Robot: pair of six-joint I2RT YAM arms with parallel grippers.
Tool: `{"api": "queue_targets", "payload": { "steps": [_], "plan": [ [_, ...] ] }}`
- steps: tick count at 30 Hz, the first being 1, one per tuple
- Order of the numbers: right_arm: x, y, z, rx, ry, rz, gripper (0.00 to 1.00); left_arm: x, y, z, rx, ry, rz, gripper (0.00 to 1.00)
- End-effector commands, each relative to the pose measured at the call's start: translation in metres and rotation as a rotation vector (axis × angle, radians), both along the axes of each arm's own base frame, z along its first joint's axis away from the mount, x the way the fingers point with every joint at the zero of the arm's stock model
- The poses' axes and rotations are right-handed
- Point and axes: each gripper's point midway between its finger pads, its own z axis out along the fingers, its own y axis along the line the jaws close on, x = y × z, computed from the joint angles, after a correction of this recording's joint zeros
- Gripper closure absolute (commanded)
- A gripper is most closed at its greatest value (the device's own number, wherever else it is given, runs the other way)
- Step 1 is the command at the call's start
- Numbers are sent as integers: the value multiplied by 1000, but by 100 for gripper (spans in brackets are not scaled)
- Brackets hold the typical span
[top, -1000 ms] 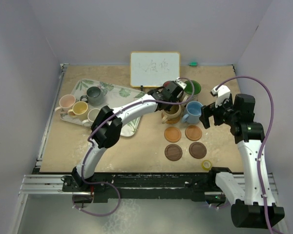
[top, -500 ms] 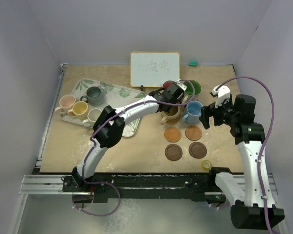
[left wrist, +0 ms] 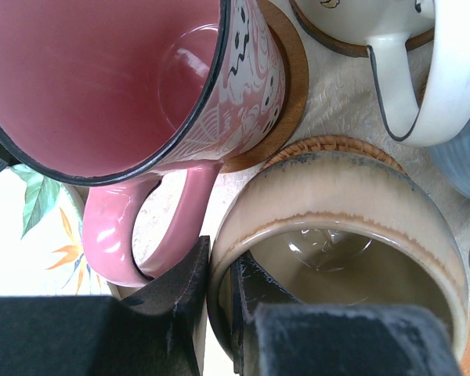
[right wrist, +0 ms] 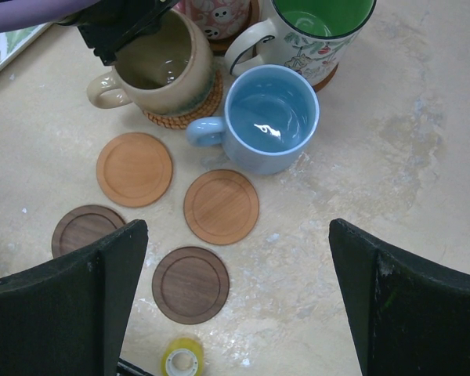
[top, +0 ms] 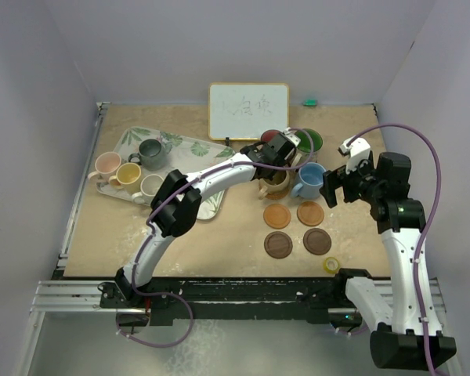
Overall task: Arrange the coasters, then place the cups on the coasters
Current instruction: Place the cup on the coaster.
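Observation:
My left gripper [left wrist: 222, 262] is shut on the rim of the tan cup [left wrist: 337, 235], one finger inside and one outside. The cup stands on a woven coaster [left wrist: 329, 145]. Beside it a red cup [left wrist: 102, 78] sits on a wooden coaster [left wrist: 294, 86]. The blue cup [right wrist: 270, 117] and green cup [right wrist: 317, 31] stand to the right. Two orange coasters [right wrist: 134, 168] [right wrist: 221, 206] and two dark coasters [right wrist: 87, 229] [right wrist: 190, 283] lie bare. My right gripper [right wrist: 235, 298] hangs open above them, holding nothing.
A leaf-patterned tray [top: 180, 149] at the left holds grey [top: 150, 151], pink [top: 107, 164], yellow [top: 128, 174] and white [top: 150, 185] cups. A whiteboard [top: 248, 110] leans at the back. A yellow tape roll [top: 331, 265] lies near the front edge.

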Motion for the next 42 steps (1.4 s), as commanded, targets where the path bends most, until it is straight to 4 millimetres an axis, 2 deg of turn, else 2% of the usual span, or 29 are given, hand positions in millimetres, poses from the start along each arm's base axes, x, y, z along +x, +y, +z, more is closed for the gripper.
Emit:
{"api": "queue_targets", "payload": {
  "steps": [1,6,22,34,42],
  "plan": [
    [2,2,13,16,-49,5,0,20,-19,41,-111,-99,13,97],
    [3,2,14,16,-51,6,0,18,-19,42,-112,-95,8,96],
    [2,3,14,18,-51,9,0,14,-21,62,-149,-98,-5,96],
    [2,4,13,20,-48,12,0,12,-18,48,-117,-82,-10,93],
    [2,4,13,20,-50,11,0,13,-20,54,-123,-88,-18,87]
  ]
}}
